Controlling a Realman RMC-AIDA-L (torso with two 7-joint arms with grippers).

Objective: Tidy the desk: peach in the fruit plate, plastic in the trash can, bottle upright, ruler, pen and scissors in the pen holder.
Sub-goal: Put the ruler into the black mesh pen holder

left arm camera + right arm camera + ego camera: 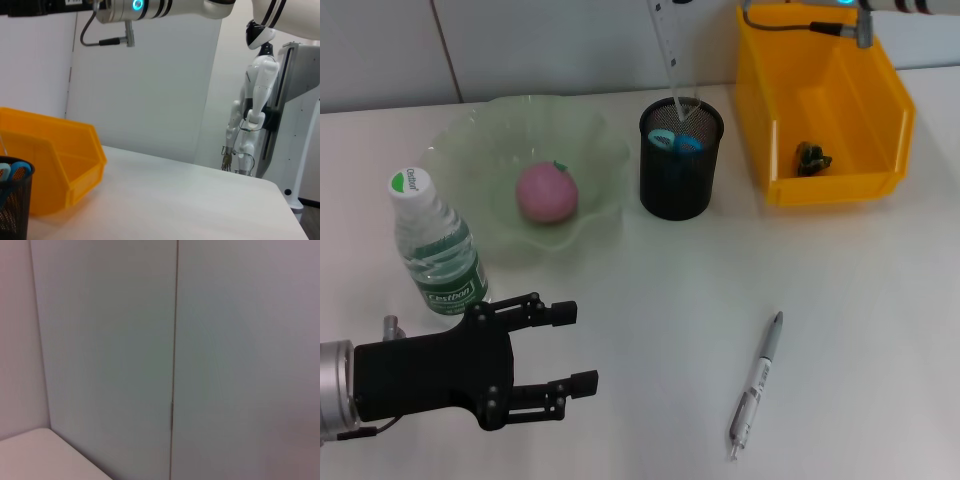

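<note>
The head view shows the left gripper (pixel 582 346), black, fingers spread and empty, low at the white table's (pixel 860 300) near left corner, just beside the upright clear plastic bottle (pixel 435 245); the pink peach (pixel 547 192) lies in the pale green glass plate (pixel 470 150) toward the far edge; the black mesh pen holder (pixel 680 185) holds the blue-handled scissors (pixel 676 140) and clear ruler (pixel 667 50); the silver pen (pixel 757 385) lies near the front edge; crumpled dark plastic (pixel 812 158) sits in the yellow bin (pixel 885 100). The left wrist view alone shows a white humanoid robot (pixel 252 105) beyond the table's end; the right gripper's state cannot be told.
</note>
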